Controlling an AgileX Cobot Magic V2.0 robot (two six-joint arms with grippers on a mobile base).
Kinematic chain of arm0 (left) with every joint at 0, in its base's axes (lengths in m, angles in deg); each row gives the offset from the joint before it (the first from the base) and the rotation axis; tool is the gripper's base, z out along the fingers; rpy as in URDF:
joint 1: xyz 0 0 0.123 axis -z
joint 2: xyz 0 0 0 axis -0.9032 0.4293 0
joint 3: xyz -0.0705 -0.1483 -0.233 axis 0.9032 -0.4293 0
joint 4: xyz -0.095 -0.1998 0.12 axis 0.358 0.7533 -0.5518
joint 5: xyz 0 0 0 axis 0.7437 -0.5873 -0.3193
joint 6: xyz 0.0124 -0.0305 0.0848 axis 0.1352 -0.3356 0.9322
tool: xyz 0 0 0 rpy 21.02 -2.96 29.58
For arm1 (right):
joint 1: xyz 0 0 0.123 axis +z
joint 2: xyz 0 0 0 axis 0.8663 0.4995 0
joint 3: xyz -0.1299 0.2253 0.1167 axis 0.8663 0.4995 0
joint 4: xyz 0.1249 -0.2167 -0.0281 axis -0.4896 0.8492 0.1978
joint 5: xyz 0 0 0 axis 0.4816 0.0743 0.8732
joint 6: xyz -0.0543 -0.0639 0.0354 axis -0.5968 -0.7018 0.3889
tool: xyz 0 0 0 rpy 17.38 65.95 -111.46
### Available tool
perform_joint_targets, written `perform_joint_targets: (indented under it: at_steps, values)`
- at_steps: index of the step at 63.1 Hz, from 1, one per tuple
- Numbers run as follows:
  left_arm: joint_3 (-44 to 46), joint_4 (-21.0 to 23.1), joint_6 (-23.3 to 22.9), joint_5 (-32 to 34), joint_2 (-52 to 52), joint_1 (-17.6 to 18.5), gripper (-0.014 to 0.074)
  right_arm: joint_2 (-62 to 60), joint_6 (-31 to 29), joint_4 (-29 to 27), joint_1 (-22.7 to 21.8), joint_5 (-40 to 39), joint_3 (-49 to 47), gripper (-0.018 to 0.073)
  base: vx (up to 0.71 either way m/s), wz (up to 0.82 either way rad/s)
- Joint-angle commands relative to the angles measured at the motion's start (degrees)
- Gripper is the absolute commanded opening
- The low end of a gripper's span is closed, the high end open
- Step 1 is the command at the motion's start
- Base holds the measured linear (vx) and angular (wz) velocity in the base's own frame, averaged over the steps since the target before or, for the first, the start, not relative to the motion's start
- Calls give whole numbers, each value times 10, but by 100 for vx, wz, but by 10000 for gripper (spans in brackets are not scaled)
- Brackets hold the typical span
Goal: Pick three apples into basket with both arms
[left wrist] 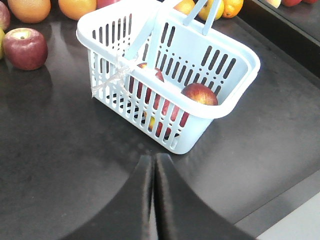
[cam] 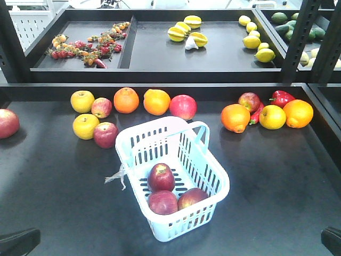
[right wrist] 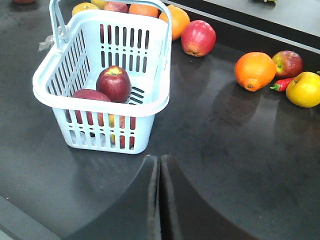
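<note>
Left gripper (left wrist: 154, 172): fingers pressed together, nothing between them, held above bare tabletop just short of the basket's (left wrist: 235, 52) near corner. Right gripper (right wrist: 159, 172): same condition, fingers closed to a thin seam, empty, held off the basket's short end wall. Neither gripper touches the basket or any fruit.

Basket stands upright on the dark table (cam: 277, 181), both handles up, white tag string (cam: 116, 177) hanging from its left side in the front view. Three apples (cam: 161, 177) lie on its slotted floor: one toward the middle, two side by side against the near wall, touching or nearly so. All three are dark red with some yellow-green near the stem.

Outside the basket: a row of loose fruit along the back of the table, including more red apples (cam: 105, 134), oranges (cam: 126, 100) and yellow fruits (cam: 82, 101); a red pepper (cam: 281, 97) at the right-hand group.

Judgement: count in basket matches the task. Placing appears complete; nothing left except perhaps retracting the arms.
</note>
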Motion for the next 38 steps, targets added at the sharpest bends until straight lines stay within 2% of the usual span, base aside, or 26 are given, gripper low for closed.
perform_joint_targets:
  at_steps: [1,5,9,16,19,24,32,38]
  values:
    - [12,-6,-2,32,2,3,-6,4,0,1,-1,-42,-15,-4,0,0]
    - [12,-27,-16,32,2,3,-6,4,0,1,-1,-42,-15,-4,0,0]
    - [12,-88,-54,32,2,3,-6,4,0,1,-1,-42,-15,-4,0,0]
    - [12,-202,-173,21,2,3,-6,4,0,1,-1,-42,-15,-4,0,0]
    - [12,-235,-227,12,2,3,-6,4,0,1,-1,-42,-15,-4,0,0]
    - [-6,-241,-273,20,2,3,-6,4,0,1,-1,-42,-15,-4,0,0]
    - [-63,-241,-276,52,2,3,-6,4,0,1,-1,-42,-15,-4,0,0]
    - [-111,-240,-286,105,-11,3,-6,4,0,1,-1,-42,-15,-4,0,0]
